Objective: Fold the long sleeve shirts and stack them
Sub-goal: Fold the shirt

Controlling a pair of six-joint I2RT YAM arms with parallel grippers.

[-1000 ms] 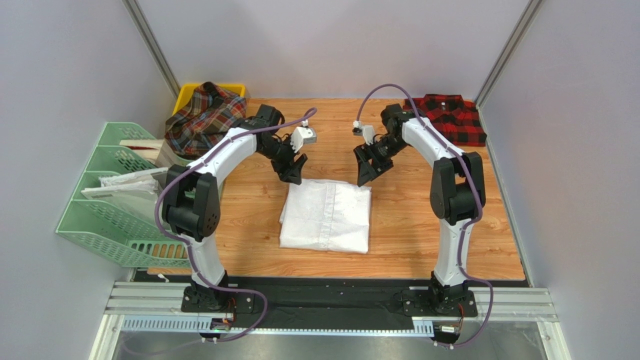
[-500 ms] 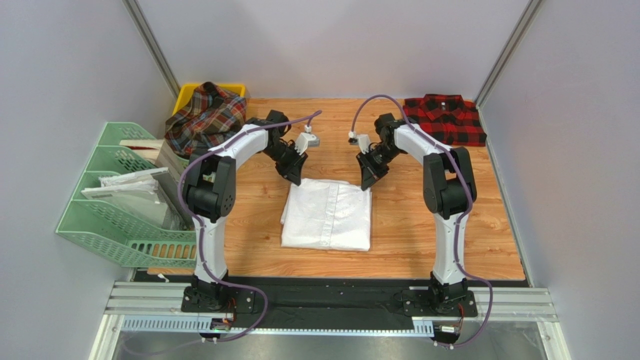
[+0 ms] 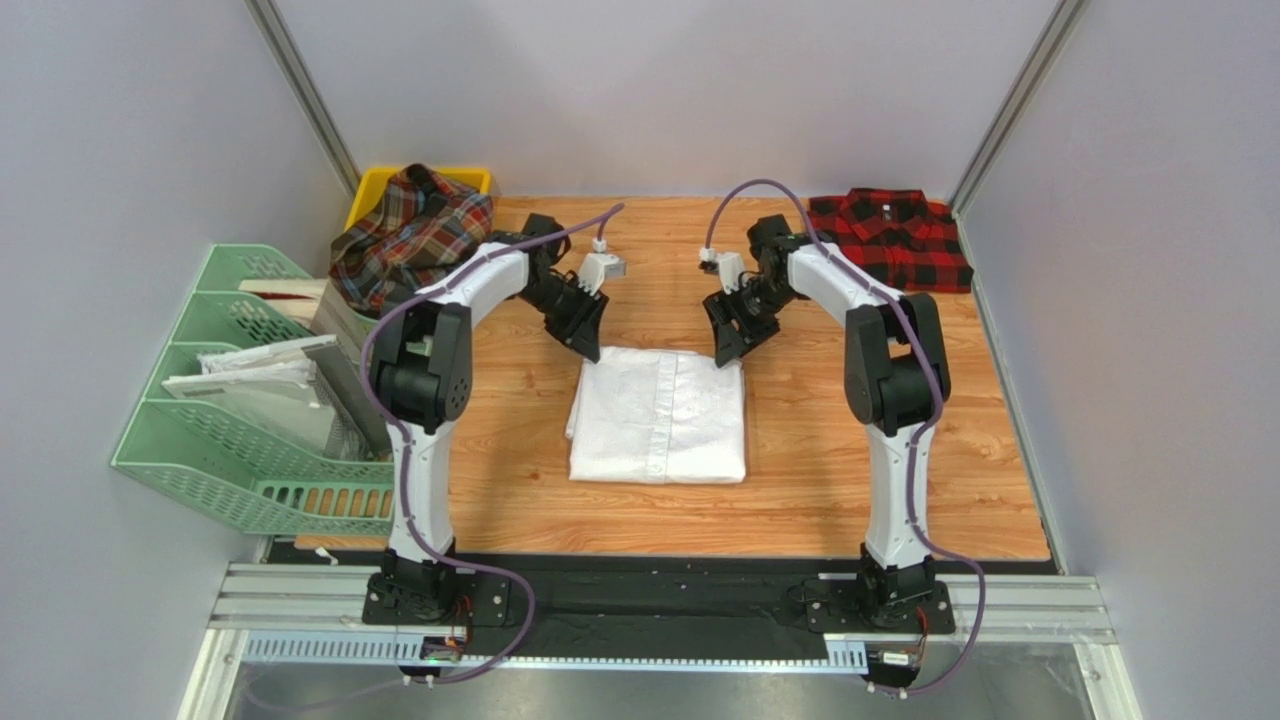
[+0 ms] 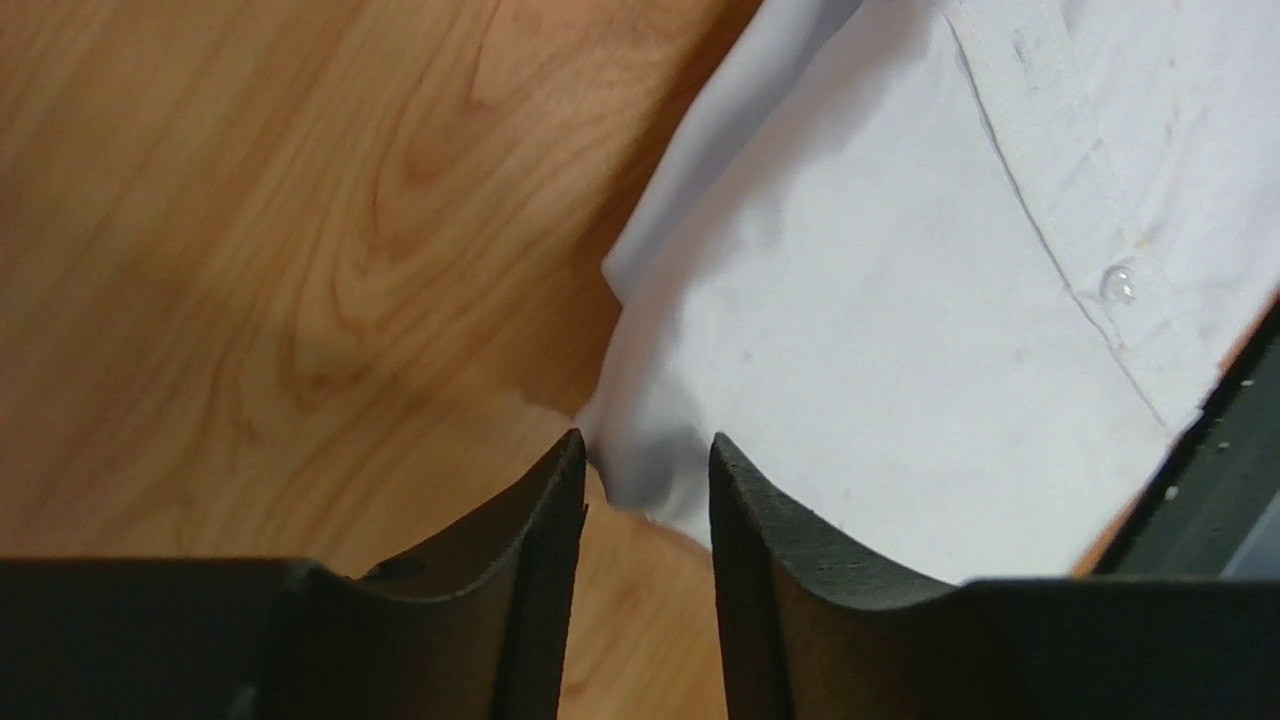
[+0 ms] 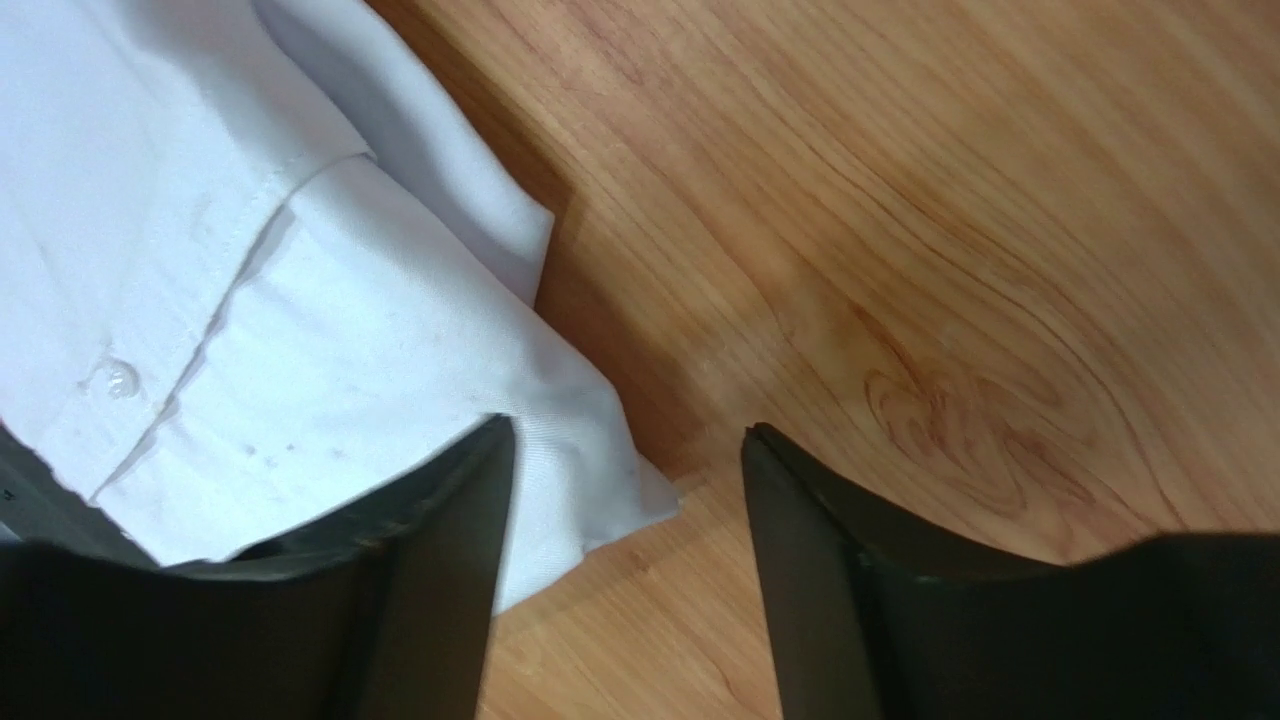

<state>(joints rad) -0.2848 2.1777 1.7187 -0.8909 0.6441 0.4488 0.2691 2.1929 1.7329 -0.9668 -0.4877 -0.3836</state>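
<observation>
The plain white shirt [image 3: 658, 417] lies folded in a rectangle mid-table. My left gripper [image 3: 583, 333] is at its far left corner, jaws slightly apart, and the corner of the cloth [image 4: 902, 300] pokes between the fingertips [image 4: 643, 443]. My right gripper [image 3: 727, 342] is open at the far right corner, and the cloth corner [image 5: 226, 270] lies by its left finger [image 5: 624, 432]. The red-and-black checked shirt [image 3: 894, 237] lies folded at the far right. The darker tartan shirt [image 3: 409, 233] is heaped on a yellow bin [image 3: 368, 188] at the far left.
A green file rack [image 3: 203, 435] with white paper sheets [image 3: 248, 368] stands on the table's left edge. Grey walls close in the left, right and far sides. Bare wooden tabletop [image 3: 902, 435] surrounds the white shirt.
Both grippers have moved a little toward the far edge. The white shirt's near edge has shifted away with them, and it now lies squarer and shorter.
</observation>
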